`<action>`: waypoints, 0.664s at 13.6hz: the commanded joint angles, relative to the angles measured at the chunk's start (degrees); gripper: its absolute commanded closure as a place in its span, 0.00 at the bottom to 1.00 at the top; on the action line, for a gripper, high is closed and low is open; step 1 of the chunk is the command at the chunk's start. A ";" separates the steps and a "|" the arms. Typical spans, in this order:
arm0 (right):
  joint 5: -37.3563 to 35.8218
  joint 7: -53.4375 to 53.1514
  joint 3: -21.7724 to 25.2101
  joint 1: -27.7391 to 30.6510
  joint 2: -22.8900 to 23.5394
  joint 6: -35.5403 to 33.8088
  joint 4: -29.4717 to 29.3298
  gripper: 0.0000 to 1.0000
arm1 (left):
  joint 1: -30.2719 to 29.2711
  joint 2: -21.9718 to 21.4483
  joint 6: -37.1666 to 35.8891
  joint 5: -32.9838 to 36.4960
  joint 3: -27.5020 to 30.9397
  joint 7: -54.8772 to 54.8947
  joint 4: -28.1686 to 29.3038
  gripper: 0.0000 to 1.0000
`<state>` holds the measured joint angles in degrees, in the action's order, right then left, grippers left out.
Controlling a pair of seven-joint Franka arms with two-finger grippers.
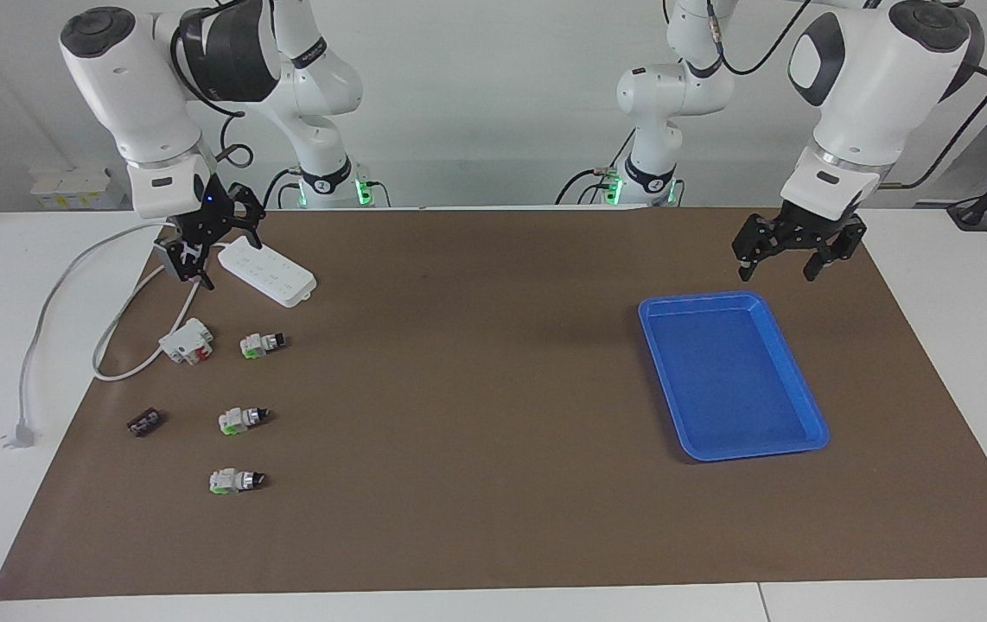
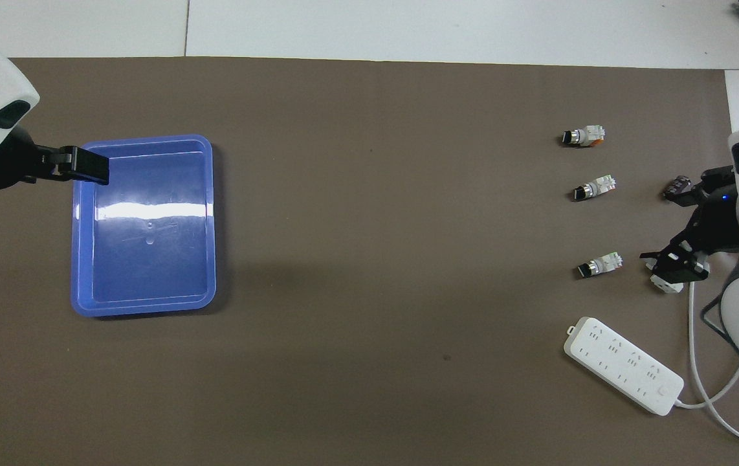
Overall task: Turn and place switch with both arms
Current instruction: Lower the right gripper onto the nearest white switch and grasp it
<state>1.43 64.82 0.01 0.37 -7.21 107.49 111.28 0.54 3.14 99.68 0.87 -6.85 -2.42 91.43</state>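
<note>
Three small switches lie in a row on the brown mat at the right arm's end: one nearest the robots [image 1: 263, 344] [image 2: 599, 265], a middle one [image 1: 242, 419] [image 2: 593, 187] and the farthest [image 1: 234, 480] [image 2: 583, 136]. Each has a white body, a green block and a black tip. My right gripper [image 1: 219, 250] [image 2: 679, 257] hangs open and empty, turned sideways, over the switches and the white-and-red block; no switch touches it. Over the tray, my left gripper [image 1: 777, 269] [image 2: 87, 166] waits open and empty.
A blue tray [image 1: 701, 299] [image 2: 143, 138] lies at the left arm's end. A white power strip [image 1: 267, 270] [image 2: 623, 364] with looping cable, a white-and-red block [image 1: 187, 341] [image 2: 667, 283] and a small black piece [image 1: 144, 422] [image 2: 675, 188] lie beside the switches.
</note>
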 commanded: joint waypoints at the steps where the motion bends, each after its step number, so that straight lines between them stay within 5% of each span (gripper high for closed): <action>1: 4.26 15.19 -0.18 1.47 0.69 2.46 3.33 0.00 | -0.28 -1.47 0.51 0.97 -0.09 0.22 1.73 0.00; 9: 12.55 48.63 -0.18 7.45 12.30 6.06 3.51 0.00 | -0.02 -1.47 0.86 0.97 -0.18 0.13 1.73 0.00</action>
<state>12.18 108.55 0.31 6.26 3.60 112.09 114.65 0.54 3.14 99.68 0.87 -6.94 -2.42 91.43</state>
